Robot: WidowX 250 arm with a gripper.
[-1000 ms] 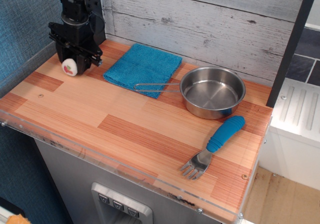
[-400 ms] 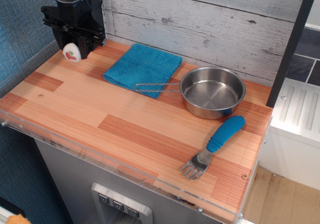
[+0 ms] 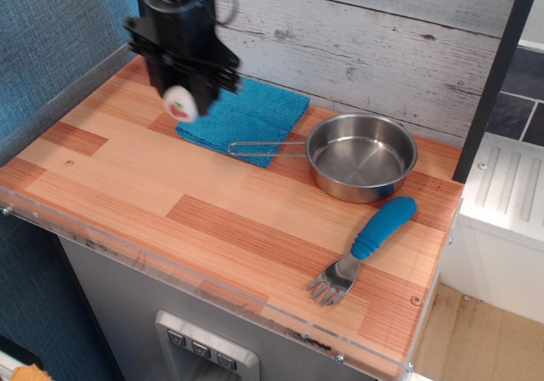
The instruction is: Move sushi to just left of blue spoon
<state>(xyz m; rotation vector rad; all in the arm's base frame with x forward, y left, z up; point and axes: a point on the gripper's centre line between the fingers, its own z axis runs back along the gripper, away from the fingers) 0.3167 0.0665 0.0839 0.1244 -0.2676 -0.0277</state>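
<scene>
The gripper (image 3: 182, 100) pinched the sushi (image 3: 179, 104) above the blue cloth's (image 3: 246, 113) left edge, well apart from the blue fork (image 3: 367, 247); the steel pan (image 3: 361, 157) held nothing

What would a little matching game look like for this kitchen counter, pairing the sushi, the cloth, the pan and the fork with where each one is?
Things:
1. sushi
2. blue cloth
3. steel pan
4. blue fork

Places:
A. lying near the counter's front right edge
B. flat by the back wall, under the pan's wire handle tip
C. held in the gripper, up off the counter
D. standing between the cloth and the fork

Pairs: 1-C, 2-B, 3-D, 4-A
</scene>
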